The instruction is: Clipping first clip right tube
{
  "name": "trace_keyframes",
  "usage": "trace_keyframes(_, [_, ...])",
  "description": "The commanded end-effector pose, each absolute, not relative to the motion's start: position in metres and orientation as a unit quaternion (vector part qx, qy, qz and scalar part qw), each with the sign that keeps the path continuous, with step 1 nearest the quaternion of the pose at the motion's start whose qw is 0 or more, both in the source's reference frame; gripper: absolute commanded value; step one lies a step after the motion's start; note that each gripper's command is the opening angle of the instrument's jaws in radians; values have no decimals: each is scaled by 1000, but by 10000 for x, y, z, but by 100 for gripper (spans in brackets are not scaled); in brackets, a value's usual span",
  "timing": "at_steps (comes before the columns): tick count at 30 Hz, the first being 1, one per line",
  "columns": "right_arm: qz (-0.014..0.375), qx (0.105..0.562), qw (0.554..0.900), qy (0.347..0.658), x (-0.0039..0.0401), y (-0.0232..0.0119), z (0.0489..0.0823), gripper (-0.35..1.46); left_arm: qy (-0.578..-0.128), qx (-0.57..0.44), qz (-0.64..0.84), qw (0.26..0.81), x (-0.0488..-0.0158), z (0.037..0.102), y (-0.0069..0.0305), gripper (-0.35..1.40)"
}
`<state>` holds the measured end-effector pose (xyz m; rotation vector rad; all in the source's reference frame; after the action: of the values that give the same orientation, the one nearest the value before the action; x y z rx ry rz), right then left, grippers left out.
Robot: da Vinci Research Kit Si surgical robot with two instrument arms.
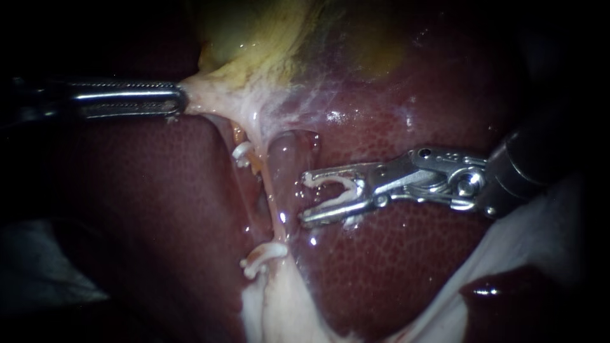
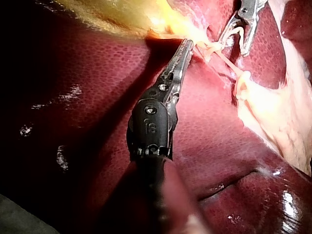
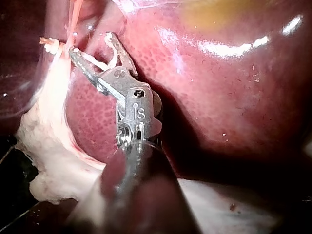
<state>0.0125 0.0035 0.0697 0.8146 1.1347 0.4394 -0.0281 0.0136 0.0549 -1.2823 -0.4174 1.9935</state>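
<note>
My left instrument (image 1: 182,101) has its jaws clamped on the pale, stringy tissue (image 1: 213,95) just under the yellow-green gallbladder (image 1: 254,38), and that tissue is pulled taut. My right instrument (image 1: 307,198) comes in over the dark red mottled liver (image 1: 394,267), jaws spread wide and carrying a white U-shaped clip (image 1: 337,189), one leg along each jaw. The thin pink right tube (image 1: 273,200) stands just ahead of those tips, outside the clip's mouth. A small white seated clip (image 1: 242,152) sits just left of that tube, and a lower white clip (image 1: 260,257) sits where the tube meets the pale fat (image 1: 279,305)
</note>
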Motion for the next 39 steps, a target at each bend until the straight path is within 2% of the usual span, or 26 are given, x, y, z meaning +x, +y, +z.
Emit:
trace_keyframes(1, [199,374,742,518,126,34,692,49,-162,-497,773,359,-281,549,136,-35])
trace_keyframes(14, [191,386,736,522,138,24,663,49,-161,-497,773,359,-282,551,136,-35])
trace_keyframes(39, [199,386,737,517,173,13,681,49,-161,-497,773,360,-283,549,134,-35])
